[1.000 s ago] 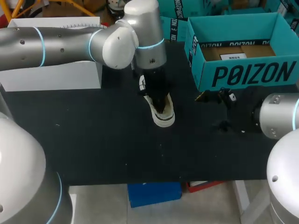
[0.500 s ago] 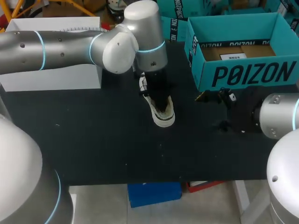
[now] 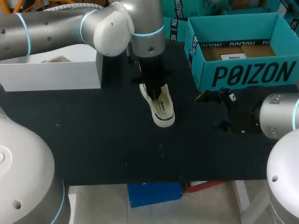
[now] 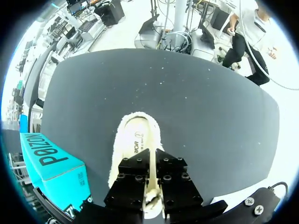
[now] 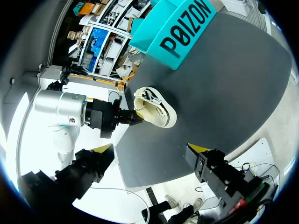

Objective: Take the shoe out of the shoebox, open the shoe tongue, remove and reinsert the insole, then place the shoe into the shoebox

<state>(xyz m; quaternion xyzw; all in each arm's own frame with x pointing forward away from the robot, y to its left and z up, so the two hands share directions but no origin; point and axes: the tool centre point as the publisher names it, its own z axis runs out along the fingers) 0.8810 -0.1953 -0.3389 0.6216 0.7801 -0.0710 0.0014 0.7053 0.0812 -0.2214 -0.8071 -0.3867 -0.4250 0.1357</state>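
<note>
Your left end effector (image 4: 150,163), pinched narrow over the shoe (image 5: 156,112) tongue, has backed out, exposing the insole (image 3: 160,105) for removal.

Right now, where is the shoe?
In the head view the shoe lies mid-table, left of the teal shoebox, with my left gripper over its tongue end.

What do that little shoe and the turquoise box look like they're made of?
The shoe looks like cream fabric or soft leather, matte, with a pale rubbery sole; hard to tell exactly. The shoebox seems to be printed cardboard: thin folded walls, brown inside.
</note>
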